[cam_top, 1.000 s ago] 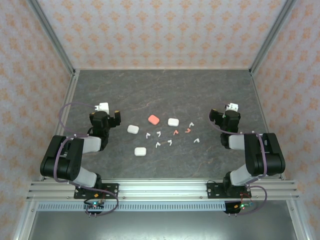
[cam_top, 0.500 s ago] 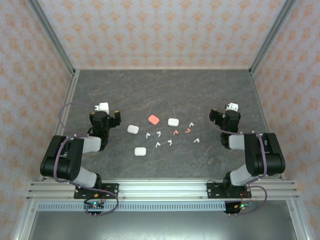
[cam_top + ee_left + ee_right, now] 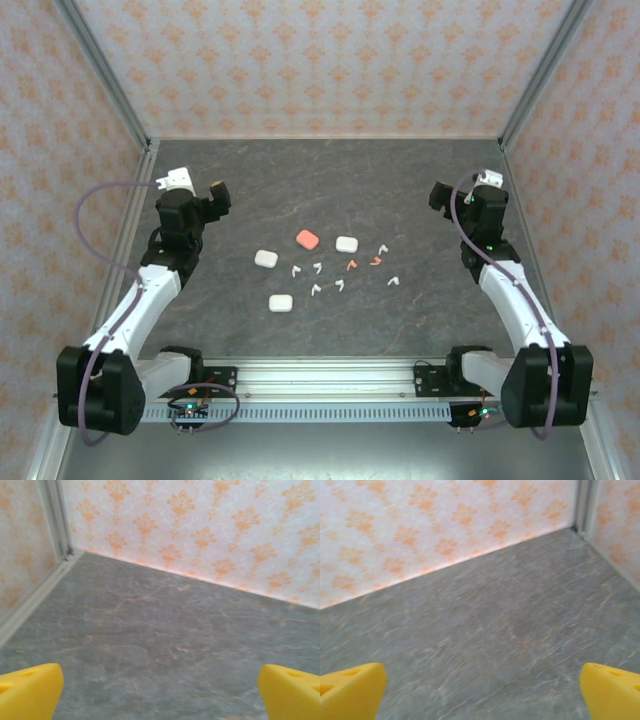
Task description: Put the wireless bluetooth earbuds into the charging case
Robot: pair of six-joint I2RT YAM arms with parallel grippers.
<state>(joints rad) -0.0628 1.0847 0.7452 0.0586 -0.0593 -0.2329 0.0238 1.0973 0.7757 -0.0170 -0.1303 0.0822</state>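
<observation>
Several tiny white earbuds (image 3: 317, 290) and two coral-red ones (image 3: 351, 265) lie scattered at the middle of the dark table. Around them sit three white charging cases (image 3: 265, 258) and one coral case (image 3: 307, 239), all closed. My left gripper (image 3: 215, 190) hovers at the back left, well away from the cases. In the left wrist view it (image 3: 160, 692) stands open, its yellow fingertips (image 3: 30, 690) wide apart over bare table. My right gripper (image 3: 437, 192) hovers at the back right. It (image 3: 482, 692) is open too, with nothing between its yellow fingertips (image 3: 610, 690).
Patterned walls enclose the table (image 3: 320, 190) on three sides, with metal posts (image 3: 105, 80) at the back corners. An aluminium rail (image 3: 320, 378) runs along the near edge by the arm bases. Cables loop off both arms.
Both arms have unfolded from their tucked pose and stretched out, carrying the grippers farther back and outward. The earbuds and cases have not moved.
</observation>
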